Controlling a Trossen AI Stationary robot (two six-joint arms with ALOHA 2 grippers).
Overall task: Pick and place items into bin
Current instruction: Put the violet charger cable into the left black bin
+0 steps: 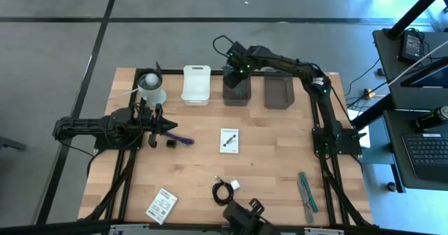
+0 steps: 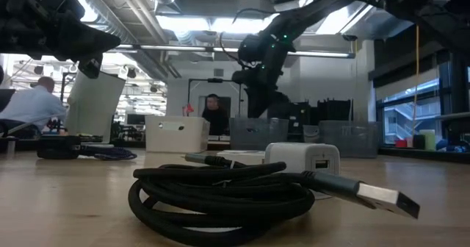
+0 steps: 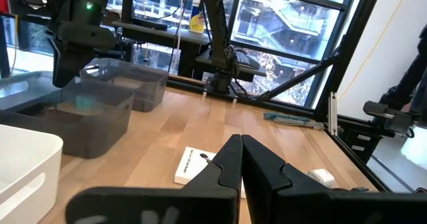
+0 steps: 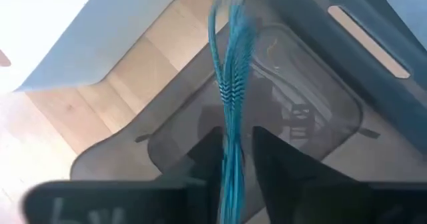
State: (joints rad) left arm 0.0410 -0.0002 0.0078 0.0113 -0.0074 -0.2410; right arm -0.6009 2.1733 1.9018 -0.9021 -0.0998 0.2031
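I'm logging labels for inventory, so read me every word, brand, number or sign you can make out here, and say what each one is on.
None can be read.
White card mid-table: dark print, too small.
White packet near the front edge: print too small.
White charger block on the black coiled cable: no lettering visible.
White bin: no lettering visible.
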